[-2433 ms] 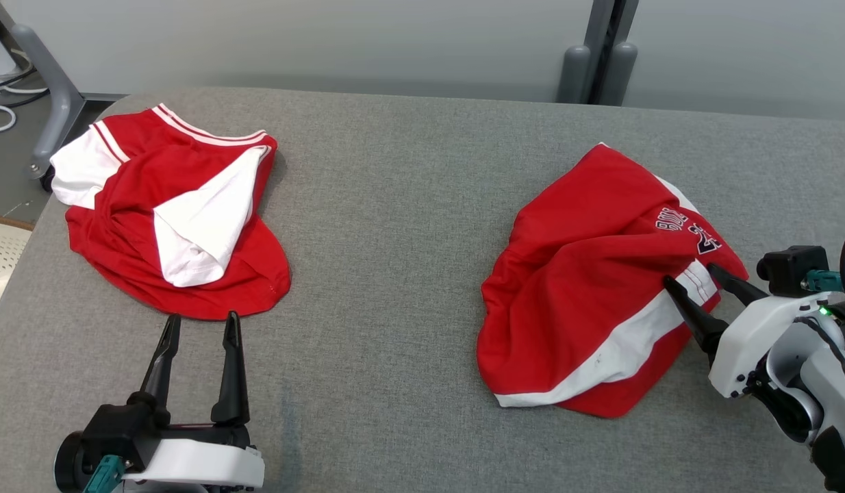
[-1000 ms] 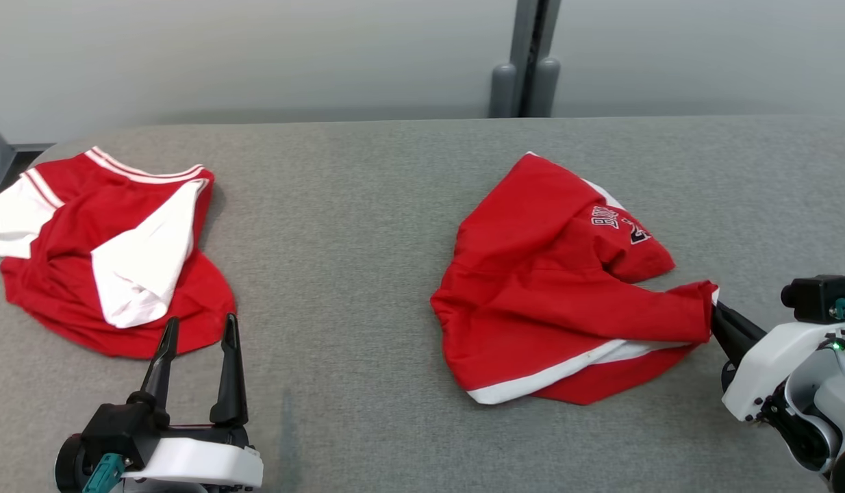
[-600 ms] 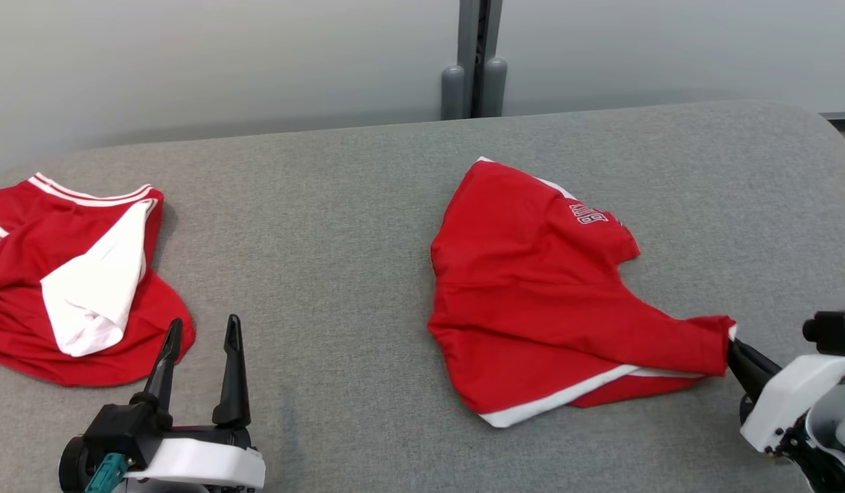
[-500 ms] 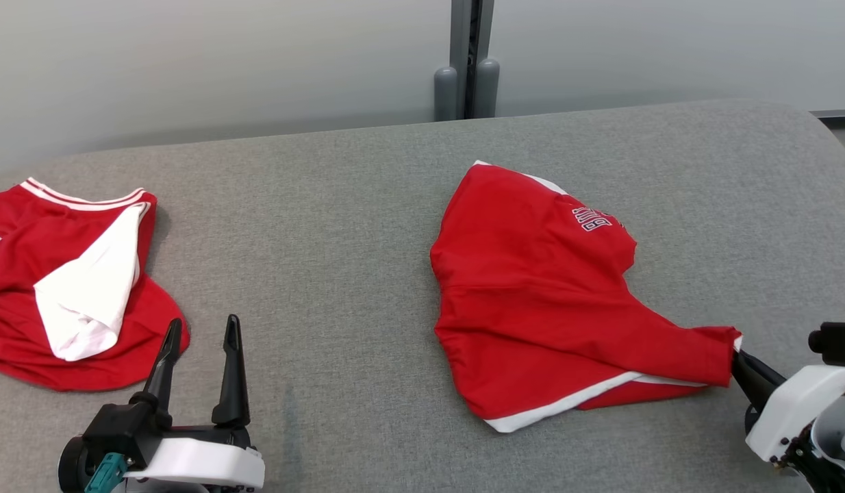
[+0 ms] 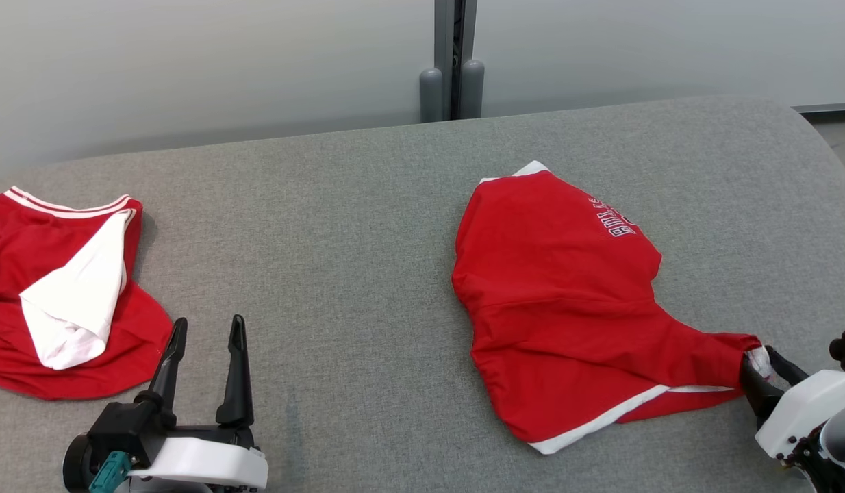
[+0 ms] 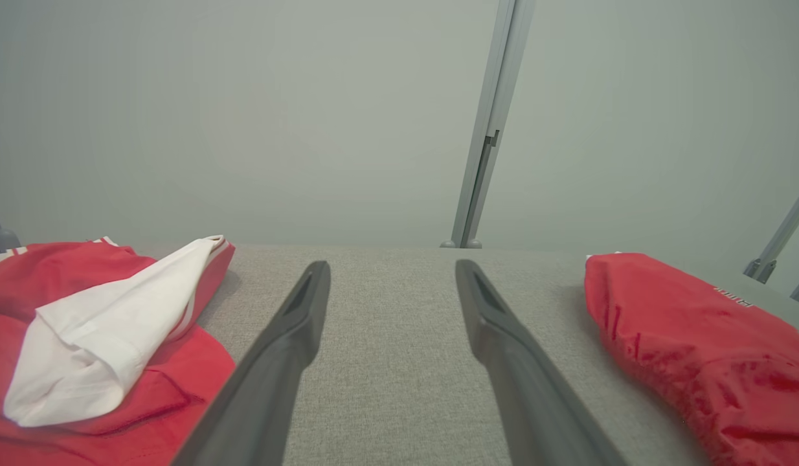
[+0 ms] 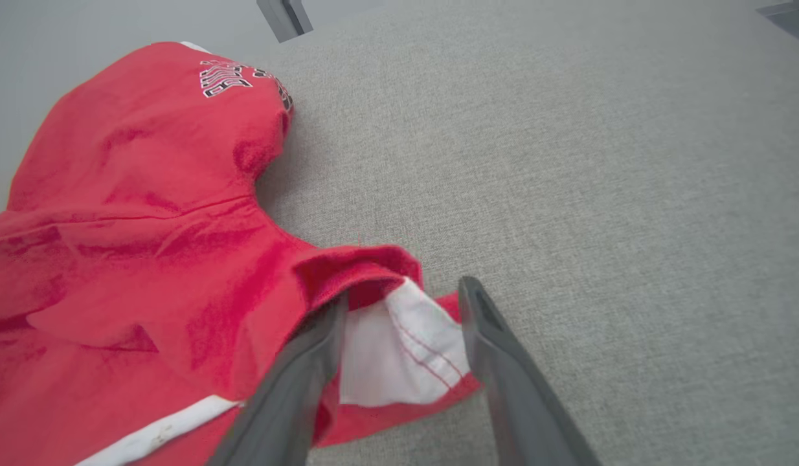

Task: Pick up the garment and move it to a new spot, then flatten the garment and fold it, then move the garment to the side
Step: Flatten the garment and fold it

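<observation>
Grey woven fabric covers the table [image 5: 368, 205]. At its far left lies a crumpled red-and-white top [image 5: 32, 239]. Just beside it, nearer the robot, the left gripper [image 5: 209, 322] hovers with its fingers spread wide and nothing between them. Right of centre the garment [image 5: 566, 294], red with a white hem and lettering near its far edge, lies on the table, one corner drawn out to the right. That white-lined corner lies between the fingers of the right gripper [image 5: 759, 357], which stand apart, not pinching it.
</observation>
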Controlling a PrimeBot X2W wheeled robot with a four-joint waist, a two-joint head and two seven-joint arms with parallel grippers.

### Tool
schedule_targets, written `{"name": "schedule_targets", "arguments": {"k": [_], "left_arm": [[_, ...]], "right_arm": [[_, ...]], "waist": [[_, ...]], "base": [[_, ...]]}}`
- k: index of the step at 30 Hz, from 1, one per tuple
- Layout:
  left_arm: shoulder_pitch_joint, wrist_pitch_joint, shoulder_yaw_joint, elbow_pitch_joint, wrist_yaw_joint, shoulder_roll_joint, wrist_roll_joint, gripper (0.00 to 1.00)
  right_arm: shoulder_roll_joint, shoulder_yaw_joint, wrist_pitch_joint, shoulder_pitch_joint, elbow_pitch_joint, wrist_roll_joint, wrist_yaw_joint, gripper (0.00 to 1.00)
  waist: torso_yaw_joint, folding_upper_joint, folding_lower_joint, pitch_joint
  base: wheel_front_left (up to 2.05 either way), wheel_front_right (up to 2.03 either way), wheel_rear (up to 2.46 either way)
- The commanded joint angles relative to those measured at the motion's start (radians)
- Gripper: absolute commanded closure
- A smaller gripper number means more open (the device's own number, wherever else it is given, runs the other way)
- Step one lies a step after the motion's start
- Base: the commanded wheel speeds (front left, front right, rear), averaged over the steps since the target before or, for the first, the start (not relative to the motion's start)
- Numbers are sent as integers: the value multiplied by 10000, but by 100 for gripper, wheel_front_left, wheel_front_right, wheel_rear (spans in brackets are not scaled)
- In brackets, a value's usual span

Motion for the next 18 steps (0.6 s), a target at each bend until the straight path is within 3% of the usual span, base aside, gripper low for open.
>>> {"name": "schedule_targets", "arguments": {"k": [1,9,18], "left_arm": [[-67,-20,2,8,-53,30,21,0],[16,-20,12,51,-85,28,12,0],[103,-18,-26,103,-102,30,-28,0]], "right_arm": [[-41,-72,-87,84,109,-75,-1,0],[-11,-1147,-127,143,-324,54,-1,0],[390,-4014,-122,502,298,-987,0,0]], "waist": [[15,0,0,0],[90,0,0,-103],[247,0,0,-276]], "base": [[0,0,0],[0,0,0],[0,0,0]]}}
